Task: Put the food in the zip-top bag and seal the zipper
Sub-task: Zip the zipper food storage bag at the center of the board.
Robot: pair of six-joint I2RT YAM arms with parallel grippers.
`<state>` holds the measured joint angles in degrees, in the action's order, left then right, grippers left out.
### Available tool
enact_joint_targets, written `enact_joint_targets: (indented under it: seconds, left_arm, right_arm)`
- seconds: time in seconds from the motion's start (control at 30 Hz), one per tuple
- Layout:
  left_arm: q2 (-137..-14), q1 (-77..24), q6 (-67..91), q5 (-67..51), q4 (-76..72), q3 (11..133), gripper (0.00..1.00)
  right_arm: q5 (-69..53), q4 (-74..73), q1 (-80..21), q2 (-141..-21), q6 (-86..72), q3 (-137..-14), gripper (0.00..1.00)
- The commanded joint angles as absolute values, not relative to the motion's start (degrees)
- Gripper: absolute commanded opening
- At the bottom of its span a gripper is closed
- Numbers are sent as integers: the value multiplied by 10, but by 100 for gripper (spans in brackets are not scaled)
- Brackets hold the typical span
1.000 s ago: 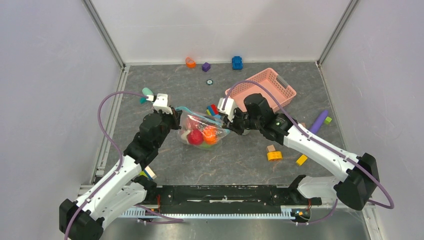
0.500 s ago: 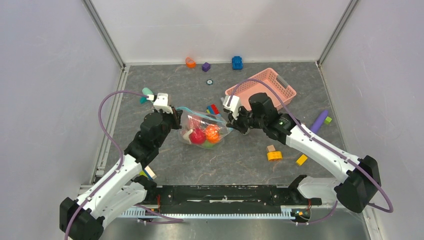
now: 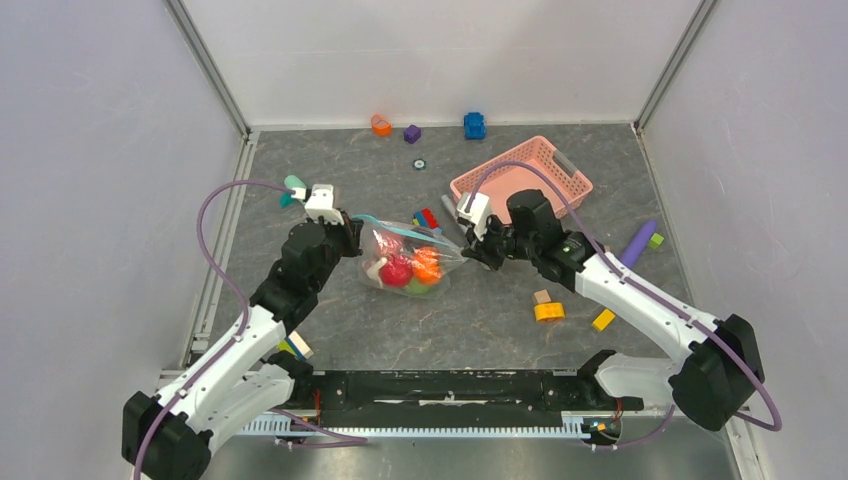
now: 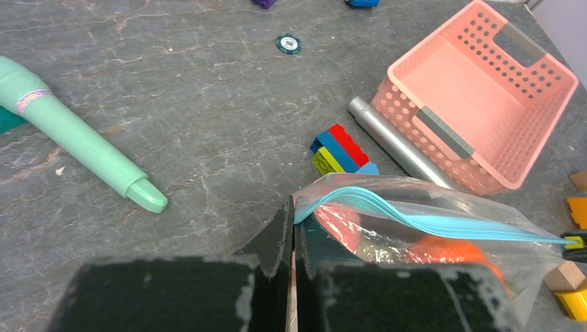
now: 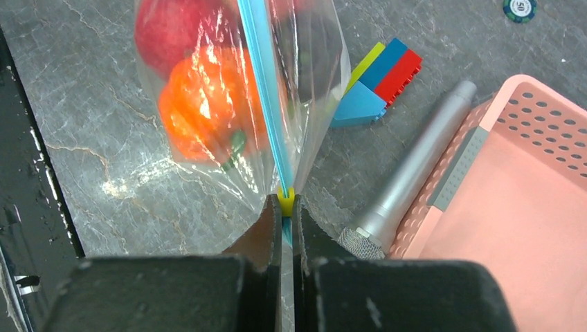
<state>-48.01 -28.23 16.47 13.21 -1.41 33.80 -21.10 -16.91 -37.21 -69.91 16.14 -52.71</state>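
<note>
Clear zip-top bag [image 3: 405, 262] is mid-worktop, strung between both hands. Orange pumpkin [image 5: 208, 111] and a red piece [image 5: 169, 34] show inside. Teal zipper [image 4: 429, 223] runs taut in one line. Left hand [image 4: 291, 214] is clamped on its left end, right hand [image 5: 286, 206] on the right end. I see a grey marbled worktop [image 3: 480, 320], pink basket [image 3: 520, 180] just behind, white walls [image 3: 450, 60].

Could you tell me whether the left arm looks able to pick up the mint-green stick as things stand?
Probably not yet: the left gripper is shut on a corner of the bag, the right gripper on the other end. The stick lies nearby, unobstructed, so releasing should free the way.
</note>
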Motion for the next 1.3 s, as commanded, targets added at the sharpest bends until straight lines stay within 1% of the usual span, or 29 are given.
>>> enact_joint_targets:
  seconds: [0.0, 0.03, 0.07, 0.13, 0.17, 0.23, 0.4, 0.47, 0.53, 0.63, 0.7, 0.73, 0.83, 1.0, 1.27]
  left_arm:
    - [-469, -228, 122, 235, -48, 363, 2]
    - [-466, -227, 106, 181, -53, 362, 2]
    - [-462, -228, 88, 112, -57, 361, 13]
    - [-453, -228, 60, -20, -68, 363, 83]
    - [-449, -227, 42, -85, -70, 368, 99]
    - [-441, -228, 13, -157, -71, 382, 100]
    - [-440, -227, -63, -242, -27, 442, 100]
    - [-453, -228, -87, -268, 11, 472, 100]
    - [-469, -228, -111, -318, 40, 499, 100]
    - [-505, -228, -121, -416, 61, 534, 100]
    - [-529, -230, -144, -491, 92, 553, 100]
    - [-539, -231, -145, -509, 93, 556, 100]
    - [-558, -241, -144, -525, 83, 552, 100]
    - [-598, -267, -142, -519, 86, 551, 100]
    - [-656, -302, -147, -428, 102, 560, 100]
  right_arm:
    - [-169, -284, -342, -675, 165, -500, 0]
    - [-183, -272, -342, -673, 168, -503, 0]
    - [-200, -262, -341, -672, 174, -510, 0]
    - [-230, -247, -342, -677, 184, -532, 0]
    - [-241, -246, -342, -681, 187, -546, 0]
    - [-273, -246, -343, -693, 199, -573, 0]
    - [-294, -258, -342, -721, 219, -632, 0]
    - [-303, -253, -343, -724, 219, -651, 0]
    - [-331, -243, -343, -727, 212, -668, 0]
    - [-369, -227, -342, -734, 196, -687, 0]
    - [-370, -224, -344, -739, 182, -697, 0]
    - [-369, -222, -344, -740, 177, -702, 0]
    - [-372, -223, -346, -740, 174, -709, 0]
    - [-372, -234, -348, -743, 171, -716, 0]
    - [-368, -246, -348, -745, 162, -722, 0]
